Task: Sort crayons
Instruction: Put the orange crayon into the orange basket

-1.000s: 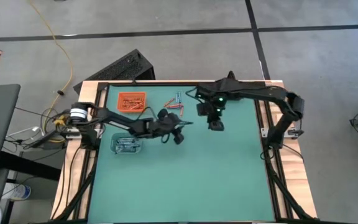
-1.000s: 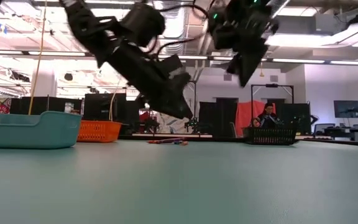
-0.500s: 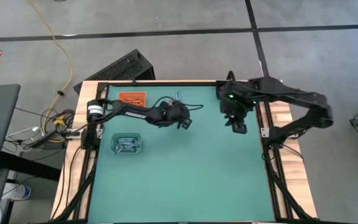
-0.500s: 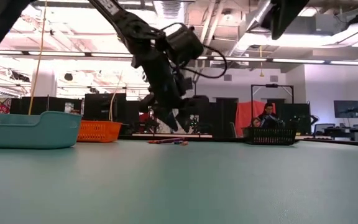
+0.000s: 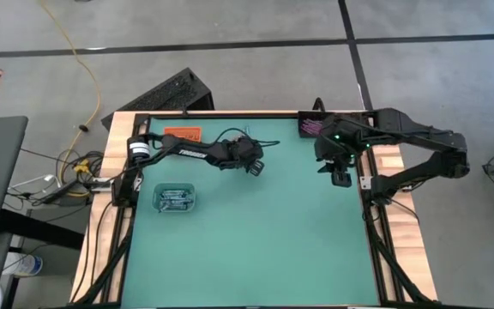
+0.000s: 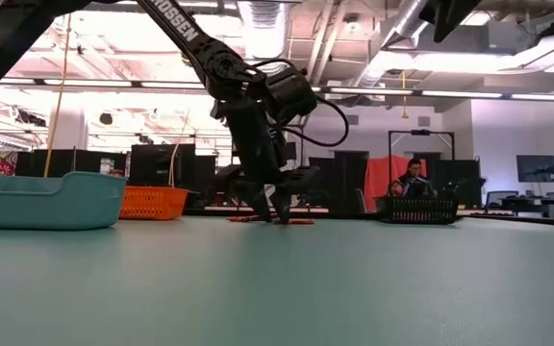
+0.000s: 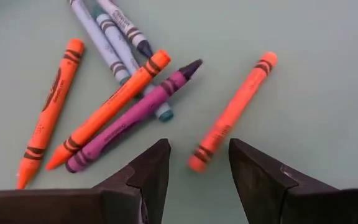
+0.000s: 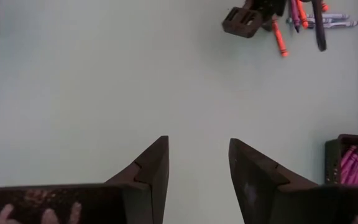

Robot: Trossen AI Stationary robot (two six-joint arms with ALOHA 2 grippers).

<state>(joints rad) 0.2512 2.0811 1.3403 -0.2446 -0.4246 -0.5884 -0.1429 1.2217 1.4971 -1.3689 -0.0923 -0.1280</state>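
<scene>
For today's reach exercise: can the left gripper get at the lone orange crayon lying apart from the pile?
Probably yes. The left gripper hangs open right over the lone orange crayon, whose near end lies between its fingers, and nothing covers it; the pile lies beside it, apart.

Floor: grey, dark seams, yellow cable.
Ceiling: exposed ducts, strip lights.
Back of room: seated person, monitor.
</scene>
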